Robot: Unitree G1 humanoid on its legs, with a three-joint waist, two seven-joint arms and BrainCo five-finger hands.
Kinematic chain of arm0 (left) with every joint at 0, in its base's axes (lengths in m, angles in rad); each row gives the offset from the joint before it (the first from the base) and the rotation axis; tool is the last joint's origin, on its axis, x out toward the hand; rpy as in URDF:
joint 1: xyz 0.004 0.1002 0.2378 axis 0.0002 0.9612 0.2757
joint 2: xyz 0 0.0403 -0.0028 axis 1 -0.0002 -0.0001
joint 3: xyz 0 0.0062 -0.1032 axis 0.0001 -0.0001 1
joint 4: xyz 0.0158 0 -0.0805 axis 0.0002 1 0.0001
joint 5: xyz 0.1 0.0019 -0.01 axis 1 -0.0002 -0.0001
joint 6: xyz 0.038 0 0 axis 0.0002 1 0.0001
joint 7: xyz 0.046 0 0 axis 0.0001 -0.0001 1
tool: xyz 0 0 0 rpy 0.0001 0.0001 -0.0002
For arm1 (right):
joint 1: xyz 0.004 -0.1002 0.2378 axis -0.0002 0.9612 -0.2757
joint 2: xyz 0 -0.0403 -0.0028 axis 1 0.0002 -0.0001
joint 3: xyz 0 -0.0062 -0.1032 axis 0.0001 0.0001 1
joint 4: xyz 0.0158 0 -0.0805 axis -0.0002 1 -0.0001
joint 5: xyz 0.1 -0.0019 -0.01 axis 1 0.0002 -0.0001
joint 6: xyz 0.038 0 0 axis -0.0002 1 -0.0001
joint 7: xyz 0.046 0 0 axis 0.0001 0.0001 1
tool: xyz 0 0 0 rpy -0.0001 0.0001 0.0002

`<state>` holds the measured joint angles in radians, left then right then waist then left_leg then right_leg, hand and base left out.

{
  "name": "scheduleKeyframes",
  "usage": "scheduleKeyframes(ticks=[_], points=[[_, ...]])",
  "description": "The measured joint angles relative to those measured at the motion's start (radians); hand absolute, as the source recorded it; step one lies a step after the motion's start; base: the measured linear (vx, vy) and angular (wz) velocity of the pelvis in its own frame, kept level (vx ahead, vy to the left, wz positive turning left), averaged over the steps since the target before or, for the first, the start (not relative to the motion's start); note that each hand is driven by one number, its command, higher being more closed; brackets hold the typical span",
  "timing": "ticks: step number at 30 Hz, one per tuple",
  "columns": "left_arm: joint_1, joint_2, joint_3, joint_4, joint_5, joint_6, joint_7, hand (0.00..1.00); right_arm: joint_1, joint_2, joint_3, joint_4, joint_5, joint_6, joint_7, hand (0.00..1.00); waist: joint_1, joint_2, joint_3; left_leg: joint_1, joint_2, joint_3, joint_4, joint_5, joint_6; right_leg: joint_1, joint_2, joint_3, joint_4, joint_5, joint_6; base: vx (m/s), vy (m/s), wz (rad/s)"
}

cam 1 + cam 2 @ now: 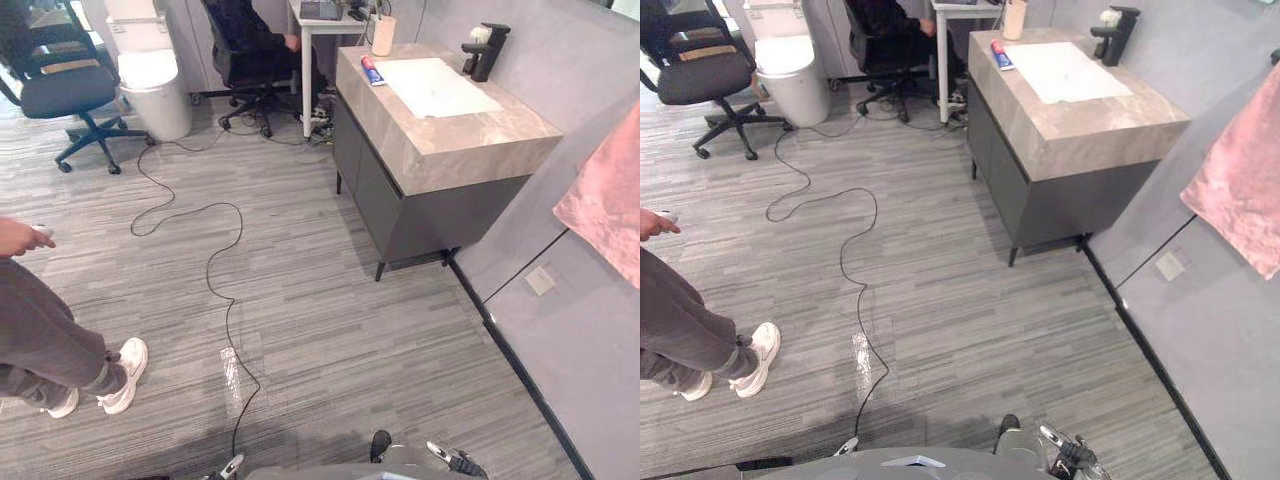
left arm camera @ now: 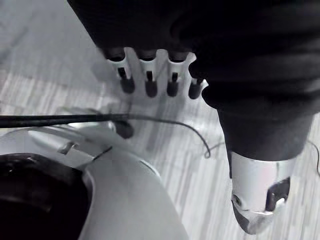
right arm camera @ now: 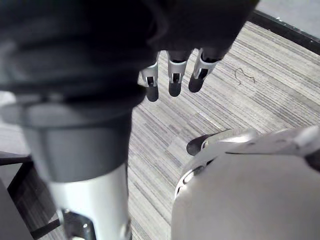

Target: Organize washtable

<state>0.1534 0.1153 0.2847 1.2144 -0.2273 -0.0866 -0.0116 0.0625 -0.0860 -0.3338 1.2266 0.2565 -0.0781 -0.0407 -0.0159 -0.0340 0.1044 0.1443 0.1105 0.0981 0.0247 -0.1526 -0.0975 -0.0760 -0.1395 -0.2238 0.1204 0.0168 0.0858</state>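
Grey plank flooring (image 1: 330,300) lies between robot and washtable (image 1: 480,130) in the left eye view; a tube (image 1: 371,71) rests beside its sink (image 1: 440,88). Right eye view: a cup (image 1: 1015,18) stands by the far corner. Left wrist view: left hand (image 2: 150,80) hangs slack, empty. Right wrist view: right hand (image 3: 172,75) likewise (step close before reaching, I'd judge).
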Motion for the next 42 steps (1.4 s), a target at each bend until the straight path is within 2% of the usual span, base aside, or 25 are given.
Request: scheduleKeyframes(ticks=[11,14,15,16,18,19,20,22,24,25,26,27,28,29,31,32,33,34,35,37,38,39,40,41,42], points=[[-0.009,0.003,-0.019,0.003,-0.001,0.001,-0.006,0.00,0.028,0.000,0.018,0.003,-0.003,0.001,0.001,0.00,-0.002,0.004,-0.043,0.024,0.015,-0.049,-0.007,0.016,-0.013,0.096,0.022,-0.042,-0.097,0.032,-0.008,0.06,0.005,0.15],[-0.023,0.013,-0.019,-0.006,-0.014,-0.004,-0.005,0.00,0.023,0.004,0.053,0.002,-0.003,-0.004,0.000,0.00,-0.006,-0.016,-0.025,-0.048,0.012,-0.055,0.158,-0.016,-0.013,0.071,0.015,0.005,0.013,-0.075,-0.033,-0.05,-0.041,0.39],[-0.030,0.003,-0.018,-0.031,-0.042,-0.008,-0.005,0.00,0.021,-0.005,0.052,0.002,-0.003,-0.005,-0.002,0.00,-0.003,0.005,0.000,-0.108,0.029,-0.069,0.311,-0.076,-0.016,0.050,0.027,0.026,0.082,-0.131,-0.029,-0.09,-0.030,0.60],[-0.030,0.002,-0.006,-0.042,-0.053,-0.011,-0.006,0.00,0.017,-0.009,0.053,0.001,-0.003,-0.005,-0.003,0.00,0.002,-0.001,0.015,-0.141,0.031,-0.075,0.395,-0.085,-0.015,0.050,0.020,0.026,0.107,-0.143,-0.026,-0.14,-0.035,0.49],[-0.025,-0.024,0.019,-0.048,-0.084,-0.018,-0.002,0.00,0.008,-0.022,0.073,-0.005,-0.002,-0.006,-0.003,0.00,0.018,0.017,0.062,-0.278,0.036,-0.093,0.663,-0.049,-0.016,0.054,0.016,0.021,0.147,-0.164,-0.027,-0.13,-0.013,0.11],[-0.021,-0.039,0.031,-0.048,-0.104,-0.018,0.002,0.00,0.005,-0.035,0.088,-0.007,-0.001,-0.007,-0.004,0.00,0.022,0.036,0.078,-0.332,0.034,-0.100,0.753,0.019,-0.029,0.076,0.013,0.017,0.119,-0.164,-0.027,-0.01,0.039,0.17],[-0.003,-0.040,0.025,-0.042,-0.110,-0.019,0.002,0.00,0.004,-0.036,0.094,-0.010,-0.001,-0.008,-0.005,0.00,0.025,0.026,0.080,-0.367,0.036,-0.068,0.786,0.041,-0.024,0.096,-0.006,0.016,0.087,-0.163,-0.026,0.01,0.039,0.23],[0.008,-0.040,0.018,-0.037,-0.114,-0.019,0.003,0.00,-0.001,-0.038,0.093,-0.010,-0.001,-0.008,-0.011,0.00,0.024,0.031,0.086,-0.395,0.037,-0.014,0.736,-0.015,0.008,0.095,-0.024,0.017,0.069,-0.161,-0.022,0.00,0.061,0.28],[0.021,-0.060,0.032,-0.036,-0.114,-0.017,0.003,0.00,-0.028,-0.055,0.100,-0.017,-0.001,-0.008,-0.025,0.00,0.027,0.053,0.101,-0.377,0.033,0.004,0.447,-0.026,0.017,0.078,-0.038,0.027,0.018,-0.154,0.003,-0.03,0.162,0.00],[0.035,-0.074,0.036,-0.036,-0.115,-0.014,0.002,0.00,-0.038,-0.065,0.107,-0.018,-0.001,-0.010,-0.027,0.00,0.034,0.078,0.101,-0.368,0.041,-0.009,0.358,-0.031,0.017,0.081,-0.019,0.041,-0.023,-0.152,0.007,0.38,0.068,-0.62],[0.049,-0.118,0.037,-0.018,-0.110,-0.009,-0.015,0.00,-0.068,-0.096,0.109,-0.029,0.000,-0.020,-0.029,0.00,0.058,0.147,0.097,-0.383,0.102,0.006,0.275,0.039,0.008,0.062,0.061,0.071,0.048,-0.158,0.010,0.64,-0.013,-0.60],[0.044,-0.090,0.021,-0.020,-0.109,0.004,-0.059,0.00,-0.078,-0.078,0.128,-0.039,-0.001,-0.027,-0.034,0.00,0.065,0.126,0.117,-0.383,0.091,0.022,0.282,0.037,0.005,0.057,0.062,0.071,0.196,-0.201,0.012,0.74,-0.038,-0.38],[0.047,-0.073,0.010,-0.019,-0.111,0.008,-0.076,0.00,-0.077,-0.059,0.131,-0.037,-0.001,-0.026,-0.036,0.00,0.064,0.083,0.116,-0.382,0.065,0.036,0.292,0.036,0.007,0.106,0.049,0.073,0.171,-0.231,0.015,0.56,-0.053,0.14],[0.081,-0.042,0.023,-0.067,-0.153,0.015,-0.141,0.00,-0.078,-0.015,0.134,-0.038,-0.001,-0.026,-0.038,0.00,0.067,0.009,0.106,-0.419,0.014,0.062,0.369,0.013,0.016,0.196,0.011,0.074,0.064,-0.332,0.004,0.44,-0.050,0.22],[0.082,-0.059,0.040,-0.081,-0.192,0.037,-0.147,0.00,-0.090,-0.002,0.138,-0.037,-0.003,-0.020,-0.037,0.00,0.092,0.008,0.102,-0.446,0.002,0.057,0.440,-0.023,0.051,0.215,-0.009,0.067,0.054,-0.369,0.033,0.41,-0.030,0.05],[0.080,-0.040,0.018,-0.078,-0.203,0.071,-0.182,0.00,-0.082,0.007,0.138,-0.038,-0.003,-0.022,-0.036,0.00,0.096,0.005,0.081,-0.397,-0.046,0.067,0.388,-0.038,0.055,0.209,-0.046,0.064,0.130,-0.362,0.049,0.41,0.001,0.19],[0.073,-0.044,0.018,-0.040,-0.210,0.100,-0.179,0.00,-0.092,-0.006,0.137,-0.049,-0.004,-0.025,-0.033,0.00,0.077,0.015,0.088,-0.359,-0.063,0.055,0.375,-0.036,0.052,0.115,-0.078,0.089,0.384,-0.355,0.048,0.37,0.004,0.36],[0.069,-0.045,0.019,-0.038,-0.218,0.097,-0.174,0.00,-0.101,-0.010,0.136,-0.051,-0.004,-0.024,-0.031,0.00,0.068,0.017,0.089,-0.332,-0.069,0.056,0.360,-0.036,0.051,0.066,-0.084,0.100,0.507,-0.325,0.035,0.22,0.060,0.44],[0.072,-0.035,0.004,-0.045,-0.217,0.079,-0.157,0.00,-0.107,-0.012,0.136,-0.051,-0.005,-0.022,-0.029,0.00,0.062,0.011,0.092,-0.274,-0.080,0.054,0.328,-0.037,0.052,0.013,-0.101,0.105,0.677,-0.230,-0.004,0.09,0.033,0.52],[0.069,-0.013,-0.061,-0.064,-0.197,0.037,-0.055,0.00,-0.083,-0.015,0.129,-0.051,-0.003,-0.024,-0.029,0.00,0.040,0.013,0.093,-0.108,-0.076,0.031,0.224,-0.028,0.075,0.001,-0.100,0.102,0.852,0.111,-0.041,-0.08,0.026,0.57],[0.059,-0.012,-0.073,-0.079,-0.196,0.022,-0.019,0.00,-0.073,-0.022,0.124,-0.051,-0.001,-0.025,-0.029,0.00,0.042,0.038,0.093,-0.036,-0.059,0.024,0.156,-0.024,0.072,-0.039,-0.088,0.102,0.942,0.070,-0.074,-0.03,-0.073,0.25],[-0.005,-0.013,-0.101,-0.092,-0.197,0.003,0.023,0.00,-0.078,-0.022,0.131,-0.069,0.000,-0.028,-0.023,0.00,0.038,0.032,0.106,0.040,-0.029,0.011,0.090,-0.024,0.072,-0.142,-0.075,0.081,1.014,-0.185,-0.095,0.16,-0.137,0.21],[-0.058,-0.014,-0.120,-0.110,-0.199,-0.005,0.036,0.00,-0.078,-0.024,0.131,-0.097,0.000,-0.030,-0.023,0.00,0.025,0.037,0.112,0.057,-0.003,-0.002,0.073,-0.025,0.071,-0.209,-0.061,0.050,0.978,-0.273,-0.095,0.30,-0.172,0.25],[-0.086,-0.017,-0.133,-0.123,-0.199,-0.014,0.039,0.00,-0.079,-0.025,0.128,-0.115,0.000,-0.036,-0.024,0.00,0.021,0.046,0.118,0.064,0.018,-0.009,0.069,-0.028,0.072,-0.250,-0.047,0.037,0.922,-0.302,-0.082,0.35,-0.129,0.45],[-0.147,-0.025,-0.159,-0.148,-0.200,-0.038,0.041,0.00,-0.079,-0.031,0.126,-0.133,0.000,-0.044,-0.026,0.00,0.003,0.047,0.124,0.074,0.047,-0.017,0.066,-0.032,0.075,-0.300,-0.036,0.026,0.697,-0.284,-0.028,0.38,-0.116,0.51]])
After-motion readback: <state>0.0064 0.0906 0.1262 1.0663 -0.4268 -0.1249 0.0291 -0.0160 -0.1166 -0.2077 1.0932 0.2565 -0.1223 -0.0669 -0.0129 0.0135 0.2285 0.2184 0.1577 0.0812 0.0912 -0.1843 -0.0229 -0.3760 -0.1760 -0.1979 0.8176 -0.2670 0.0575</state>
